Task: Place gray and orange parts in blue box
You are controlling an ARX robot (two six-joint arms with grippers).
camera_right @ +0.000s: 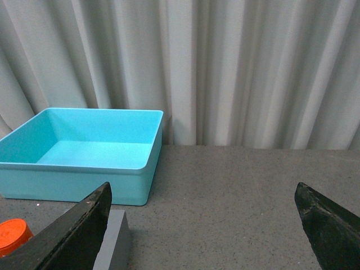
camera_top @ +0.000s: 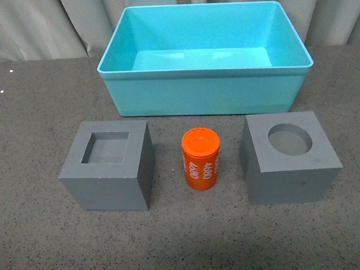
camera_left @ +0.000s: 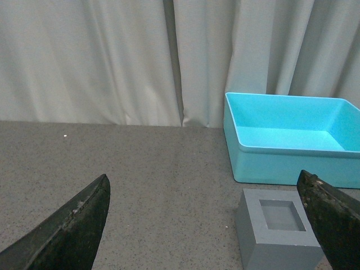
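Holding both arms back from the work. Left gripper (camera_left: 203,177): jaws spread wide, nothing between them. Right gripper (camera_right: 203,185): the same, released and empty. Neither arm shows in the front view.

Layout, front view:
- blue box (camera_top: 205,97) at upper centre of the frame, open side up, nothing inside.
- square-recess cube (camera_top: 107,178) at lower left, well apart from the box.
- orange cylinder (camera_top: 201,162) at centre, between the two cubes and touching neither.
- round-recess cube (camera_top: 291,165) at lower right.
- all on the speckled table (camera_top: 45,259), with a curtain (camera_top: 26,22) behind.

Risks, my judgement:
- The cylinder is tall for its base. A finger brushing it on the way in could tip it, and then it would roll.
- The cubes look wide and matte. An off-centre or skewed grip could twist one out of the jaws.
- A low carry could catch the box's flared rim and shove the box back.
- The parts are close enough that my arms may crowd each other at the centre.

Orientation:
- Cylinder stands upright, long axis vertical, cap up, "4680" print running up its side.
- Both cubes sit with recesses facing up, each turned slightly off square to the camera.
- Box's long axis runs left to right across the frame.
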